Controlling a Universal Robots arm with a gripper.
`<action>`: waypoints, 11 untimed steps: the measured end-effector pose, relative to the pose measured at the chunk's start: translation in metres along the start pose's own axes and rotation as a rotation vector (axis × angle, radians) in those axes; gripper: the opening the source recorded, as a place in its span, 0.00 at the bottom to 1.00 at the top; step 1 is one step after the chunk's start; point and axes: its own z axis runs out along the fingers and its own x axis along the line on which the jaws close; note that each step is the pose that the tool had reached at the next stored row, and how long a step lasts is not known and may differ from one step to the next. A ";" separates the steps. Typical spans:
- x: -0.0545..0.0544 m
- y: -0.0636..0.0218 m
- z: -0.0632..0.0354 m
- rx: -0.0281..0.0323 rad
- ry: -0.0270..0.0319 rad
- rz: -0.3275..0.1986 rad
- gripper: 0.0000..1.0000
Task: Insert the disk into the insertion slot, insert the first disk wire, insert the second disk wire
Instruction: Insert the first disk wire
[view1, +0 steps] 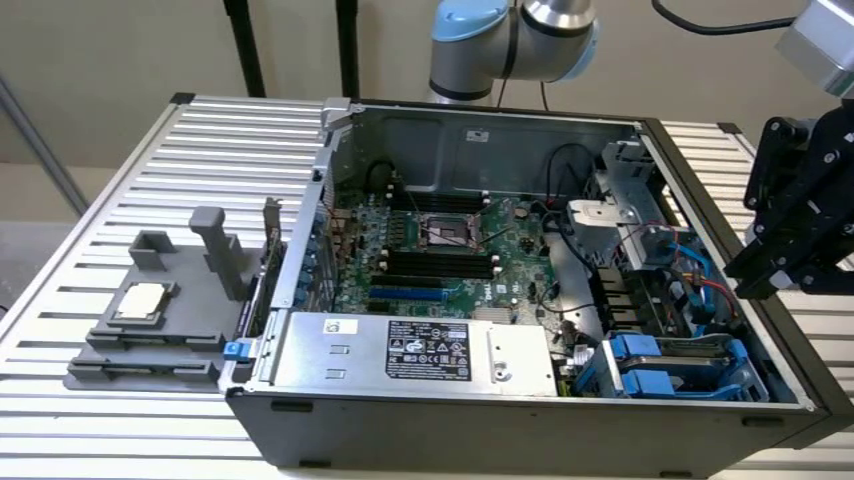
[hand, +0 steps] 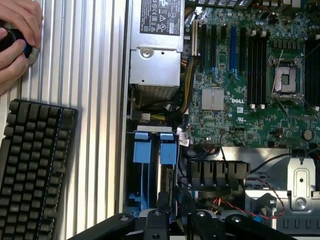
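Two bright blue carrier frames (view1: 654, 365) stand side by side in the drive bay at the near corner of the open computer case, on the exterior view's right. In the wrist view the blue frames (hand: 154, 149) sit just ahead of my gripper (hand: 174, 199). A grey edge of the disk (hand: 163, 186) shows between them; its label is hidden. My black gripper (view1: 758, 285) hangs above the case's wall on the exterior view's right, over the bay, open by a narrow gap with nothing in it. Thin blue and red wires (view1: 694, 272) run behind the bay.
A silver power-supply box (view1: 414, 350) with a black label lies beside the bay, and the green motherboard (view1: 441, 250) lies behind it. A grey fixture (view1: 147, 320) stands on the slatted table. A black keyboard (hand: 35, 165) and a hand (hand: 17, 35) on a controller are beside the case.
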 end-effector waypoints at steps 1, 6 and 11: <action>0.000 -0.0030 0.0018 -0.0003 -0.0001 0.000 0.25; -0.003 -0.0138 0.0106 -0.0003 0.0000 0.000 0.25; -0.011 -0.0155 0.0202 -0.0003 0.0001 0.000 0.25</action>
